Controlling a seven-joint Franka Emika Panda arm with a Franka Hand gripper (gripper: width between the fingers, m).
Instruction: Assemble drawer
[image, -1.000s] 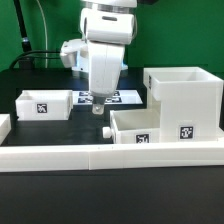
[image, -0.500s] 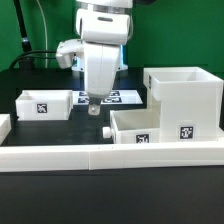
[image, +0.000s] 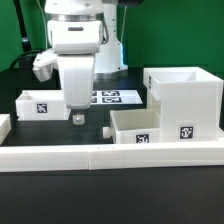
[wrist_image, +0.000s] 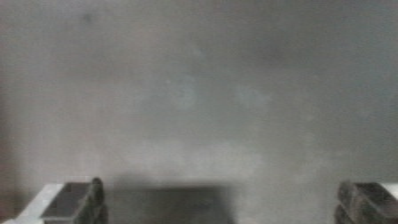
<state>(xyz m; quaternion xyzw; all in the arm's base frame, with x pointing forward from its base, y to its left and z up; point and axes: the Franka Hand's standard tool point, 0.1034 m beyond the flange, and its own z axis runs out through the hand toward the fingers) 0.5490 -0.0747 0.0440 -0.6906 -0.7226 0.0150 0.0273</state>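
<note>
The tall white housing (image: 184, 103) stands at the exterior view's right, with a tag on its front. One knobbed tray (image: 135, 126) sits just left of it, its knob (image: 105, 132) pointing left. The other tray (image: 42, 103) sits at the left. My gripper (image: 76, 117) hangs between the two trays, just right of the left tray and low over the table. In the wrist view its fingers (wrist_image: 79, 200) stand wide apart with only blurred grey surface between them, so it is open and empty.
A long low white border wall (image: 110, 155) runs along the front. The marker board (image: 116, 97) lies flat behind the trays. Cables and a green backdrop are at the back left.
The arm has moved toward the exterior view's left, from in front of the marker board to beside the left tray. The trays and housing have not moved.
</note>
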